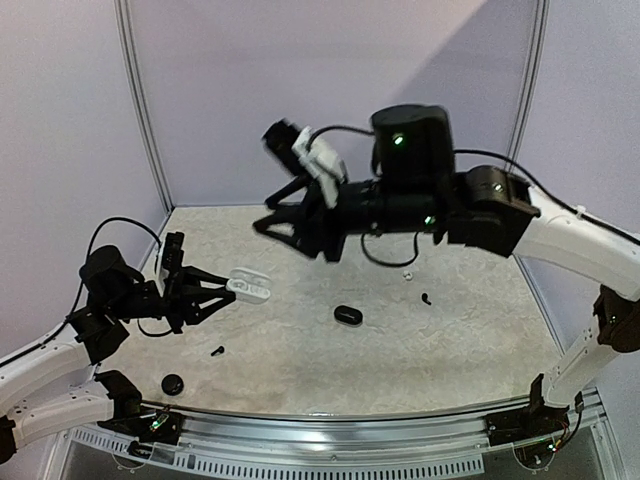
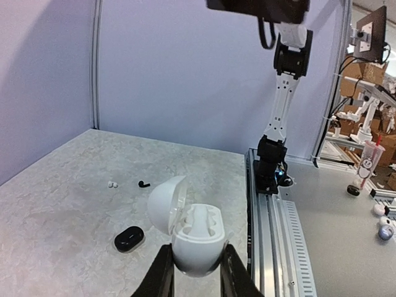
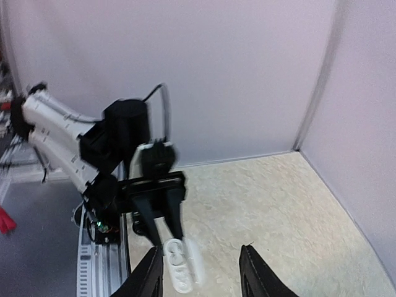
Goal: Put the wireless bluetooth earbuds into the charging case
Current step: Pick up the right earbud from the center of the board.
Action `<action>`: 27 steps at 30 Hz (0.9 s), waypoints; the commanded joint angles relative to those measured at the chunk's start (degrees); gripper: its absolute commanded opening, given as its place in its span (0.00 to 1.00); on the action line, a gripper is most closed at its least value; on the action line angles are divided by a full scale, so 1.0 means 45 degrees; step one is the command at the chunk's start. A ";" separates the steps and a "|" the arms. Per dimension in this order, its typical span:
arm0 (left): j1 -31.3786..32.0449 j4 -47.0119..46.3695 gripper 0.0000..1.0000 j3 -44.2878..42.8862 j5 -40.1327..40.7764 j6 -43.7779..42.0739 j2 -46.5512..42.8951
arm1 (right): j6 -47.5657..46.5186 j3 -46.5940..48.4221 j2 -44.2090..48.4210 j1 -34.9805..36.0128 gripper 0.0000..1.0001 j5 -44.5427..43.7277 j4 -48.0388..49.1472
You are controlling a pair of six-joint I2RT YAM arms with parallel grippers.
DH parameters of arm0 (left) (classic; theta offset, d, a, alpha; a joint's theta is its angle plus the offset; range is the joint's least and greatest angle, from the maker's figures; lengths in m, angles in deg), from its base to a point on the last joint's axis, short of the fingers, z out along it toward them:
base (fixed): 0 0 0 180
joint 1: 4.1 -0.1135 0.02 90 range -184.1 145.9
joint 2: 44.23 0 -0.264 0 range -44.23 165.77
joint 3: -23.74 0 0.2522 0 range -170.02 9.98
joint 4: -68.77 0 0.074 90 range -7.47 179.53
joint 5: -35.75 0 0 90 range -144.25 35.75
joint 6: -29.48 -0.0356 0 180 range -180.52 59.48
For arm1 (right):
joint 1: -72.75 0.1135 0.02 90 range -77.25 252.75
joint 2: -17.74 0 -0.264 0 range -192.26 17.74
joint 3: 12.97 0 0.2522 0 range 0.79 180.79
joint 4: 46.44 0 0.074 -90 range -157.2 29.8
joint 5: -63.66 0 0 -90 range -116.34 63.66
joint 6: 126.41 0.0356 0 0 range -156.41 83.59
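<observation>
While raised, left pincer (image 2: 195,267) snug around open white charging case (image 2: 197,238); right pincer (image 3: 201,272) aloft, parted, empty.

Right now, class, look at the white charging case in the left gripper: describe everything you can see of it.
The white charging case is a small rounded shell of glossy plastic. It is open: its lid is swung back on a hinge and tilts upward. Inside, two moulded wells look empty. The left gripper clamps its lower half, a finger on each side. It sits well above the table; its base does not touch.
</observation>
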 commanded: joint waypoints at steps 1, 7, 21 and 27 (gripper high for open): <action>0.0107 -0.0256 0.00 0.0239 0.0493 0.0474 -0.0060 | 0.3105 0.0060 0.0999 -0.2716 0.43 -0.0853 -0.1785; 0.0073 -0.0251 0.00 0.0300 0.0681 0.0462 -0.0194 | 0.5133 -0.1284 0.0553 -0.6682 0.42 -0.1757 -0.5251; -0.0206 -0.0217 0.00 0.0359 0.0869 0.0295 -0.0079 | 0.3597 -0.2997 -0.3735 -1.0894 0.32 -0.0070 -0.5434; -0.0480 -0.0034 0.00 0.0303 0.0844 0.0192 0.0066 | 0.2800 -0.1858 -0.5711 -1.1131 0.30 0.0813 -0.5243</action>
